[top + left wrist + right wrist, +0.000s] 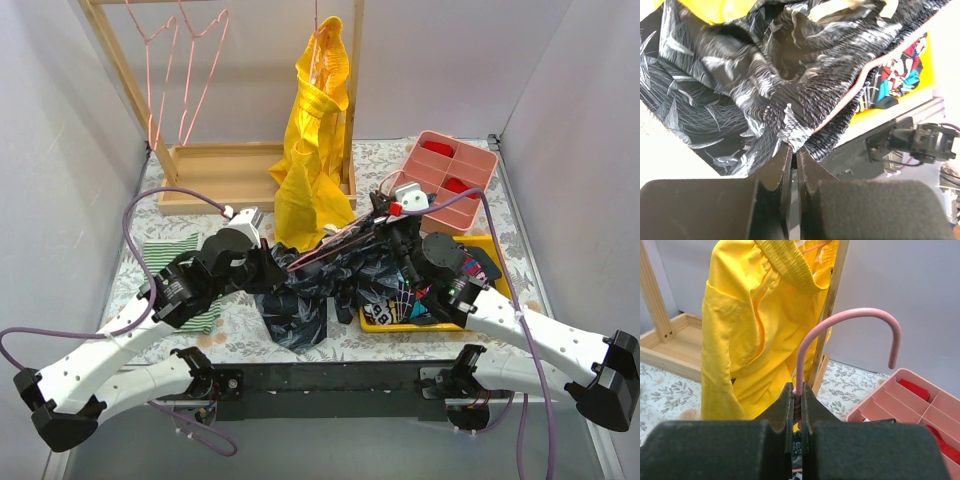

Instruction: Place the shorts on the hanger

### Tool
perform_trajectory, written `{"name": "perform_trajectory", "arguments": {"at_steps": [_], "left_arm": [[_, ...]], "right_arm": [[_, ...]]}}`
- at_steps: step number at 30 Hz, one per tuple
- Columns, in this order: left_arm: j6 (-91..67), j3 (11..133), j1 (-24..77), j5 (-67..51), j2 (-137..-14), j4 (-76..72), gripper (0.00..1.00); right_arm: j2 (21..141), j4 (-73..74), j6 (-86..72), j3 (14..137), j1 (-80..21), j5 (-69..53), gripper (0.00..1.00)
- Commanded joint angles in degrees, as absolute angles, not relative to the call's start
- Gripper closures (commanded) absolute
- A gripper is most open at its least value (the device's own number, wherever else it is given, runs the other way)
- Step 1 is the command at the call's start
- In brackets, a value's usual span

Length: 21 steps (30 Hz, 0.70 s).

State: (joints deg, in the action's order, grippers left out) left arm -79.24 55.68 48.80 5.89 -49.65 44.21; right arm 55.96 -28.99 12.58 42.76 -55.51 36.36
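Note:
The black leaf-print shorts (320,285) are held up over the table's centre between both arms. My left gripper (272,272) is shut on a fold of the shorts' waistband (792,131), next to a pink hanger wire running along the elastic. My right gripper (385,212) is shut on the pink hanger (850,322) at the base of its hook, which curves up in front of the yellow garment. The hanger's arm (330,248) runs left and down into the shorts. The rest of the hanger is partly hidden in the fabric.
A yellow garment (315,140) hangs on the wooden rack (215,170) at the back, with spare pink hangers (185,60) at the left. A pink compartment tray (450,165) stands back right. A yellow bin (385,318) holds multicoloured cloth. A green striped cloth (165,250) lies left.

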Motion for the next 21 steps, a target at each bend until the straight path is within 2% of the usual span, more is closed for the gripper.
{"name": "perform_trajectory", "arguments": {"at_steps": [1, 10, 17, 21], "left_arm": [[-77.3, 62.1, 48.5, 3.9, -50.0, 50.7, 1.00], [-76.5, 76.5, 48.5, 0.3, -55.5, 56.7, 1.00], [-79.2, 90.5, 48.5, -1.8, -60.9, 58.4, 1.00], [-79.4, 97.4, 48.5, -2.5, -63.0, 56.3, 1.00]], "right_arm": [[55.5, -34.6, 16.3, 47.4, -55.4, 39.8, 0.99], [60.0, -36.0, 25.0, 54.9, -62.8, 48.5, 0.99], [64.2, -29.5, 27.6, 67.2, -70.1, 53.4, 0.99], [68.9, -28.6, 34.2, 78.0, -75.6, 58.2, 0.99]]}}
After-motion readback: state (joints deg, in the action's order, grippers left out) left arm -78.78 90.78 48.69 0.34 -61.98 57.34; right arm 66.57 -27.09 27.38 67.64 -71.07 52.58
